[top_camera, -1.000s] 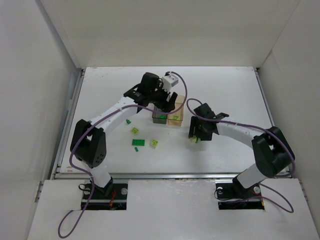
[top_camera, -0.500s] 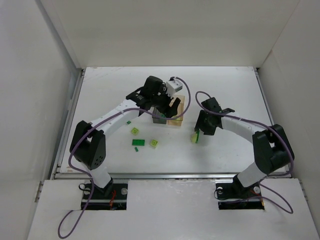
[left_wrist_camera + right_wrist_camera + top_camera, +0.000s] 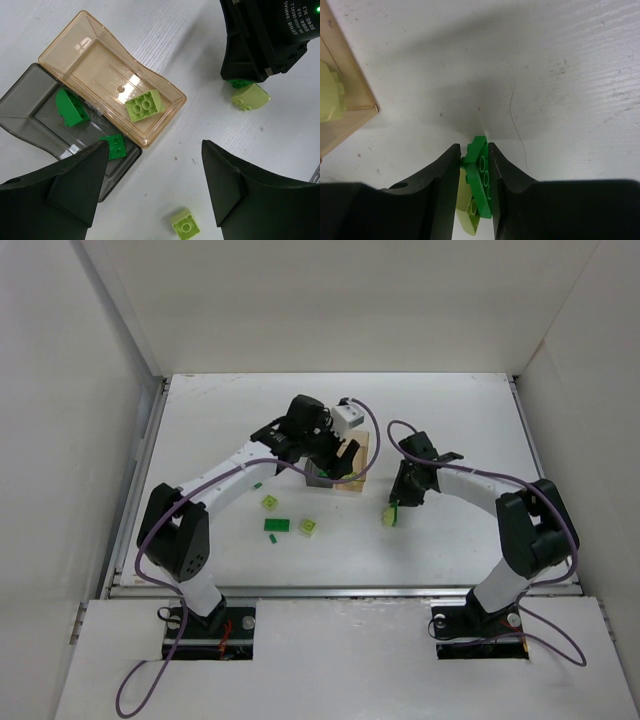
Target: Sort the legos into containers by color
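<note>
right hand (image 3: 474, 148), beside the tan bin (image 3: 350, 80), pinches a dark green lego (image 3: 481, 167) with a lime lego (image 3: 466, 214) pressed alongside; both could get dropped together, missorting one.

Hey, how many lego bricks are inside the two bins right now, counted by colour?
Dark green plastic bricks, in the smoky grey translucent bin: 2
Lime yellow-green plastic brick, in the pale orange-tan translucent bin: 1
Total visible in the bins: 3
</note>
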Available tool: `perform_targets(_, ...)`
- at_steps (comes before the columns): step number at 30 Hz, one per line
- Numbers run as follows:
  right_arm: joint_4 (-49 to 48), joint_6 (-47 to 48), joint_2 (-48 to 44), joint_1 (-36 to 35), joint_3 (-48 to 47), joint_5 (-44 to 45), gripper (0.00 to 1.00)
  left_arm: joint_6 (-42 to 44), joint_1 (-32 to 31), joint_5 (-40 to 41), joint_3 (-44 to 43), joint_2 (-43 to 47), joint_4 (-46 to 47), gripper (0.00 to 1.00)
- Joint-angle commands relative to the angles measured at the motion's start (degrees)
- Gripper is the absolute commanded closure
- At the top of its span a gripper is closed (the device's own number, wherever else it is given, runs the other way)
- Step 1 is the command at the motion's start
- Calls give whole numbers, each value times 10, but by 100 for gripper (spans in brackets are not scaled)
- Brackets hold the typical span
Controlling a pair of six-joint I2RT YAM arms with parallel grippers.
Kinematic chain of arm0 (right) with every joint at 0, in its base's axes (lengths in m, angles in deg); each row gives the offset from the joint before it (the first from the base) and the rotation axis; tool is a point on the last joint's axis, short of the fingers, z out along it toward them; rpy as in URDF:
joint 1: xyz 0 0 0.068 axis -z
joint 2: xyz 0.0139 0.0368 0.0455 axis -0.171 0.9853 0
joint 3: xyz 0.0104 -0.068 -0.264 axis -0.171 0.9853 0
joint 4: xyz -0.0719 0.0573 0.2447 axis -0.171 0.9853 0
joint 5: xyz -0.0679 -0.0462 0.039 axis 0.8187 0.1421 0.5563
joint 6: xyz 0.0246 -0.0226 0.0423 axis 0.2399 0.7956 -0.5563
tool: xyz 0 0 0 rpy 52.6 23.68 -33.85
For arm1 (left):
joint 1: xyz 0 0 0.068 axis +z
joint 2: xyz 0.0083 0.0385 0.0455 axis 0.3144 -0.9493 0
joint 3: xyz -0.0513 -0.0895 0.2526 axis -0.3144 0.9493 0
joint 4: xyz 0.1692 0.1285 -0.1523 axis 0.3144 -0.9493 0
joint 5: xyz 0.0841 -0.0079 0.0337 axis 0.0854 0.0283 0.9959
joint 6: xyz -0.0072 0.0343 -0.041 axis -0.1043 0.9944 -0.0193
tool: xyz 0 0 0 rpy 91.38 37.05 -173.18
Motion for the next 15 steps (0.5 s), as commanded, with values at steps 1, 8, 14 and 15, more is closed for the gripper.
perform_targets(1,-13,-10,-23,3,7,1,66,27,-6,-11,4,36,-2,29)
perform_targets(8,3,-4,-35,3,12,1,63,45,-31,-11,4,41,-12,29)
perform_targets(14,-10,-5,-35,3,25,-13,83,50,-36,-11,4,41,-12,29)
perform_targets(15,-15,-5,-35,3,31,-19,86,57,-36,-11,4,41,-12,29)
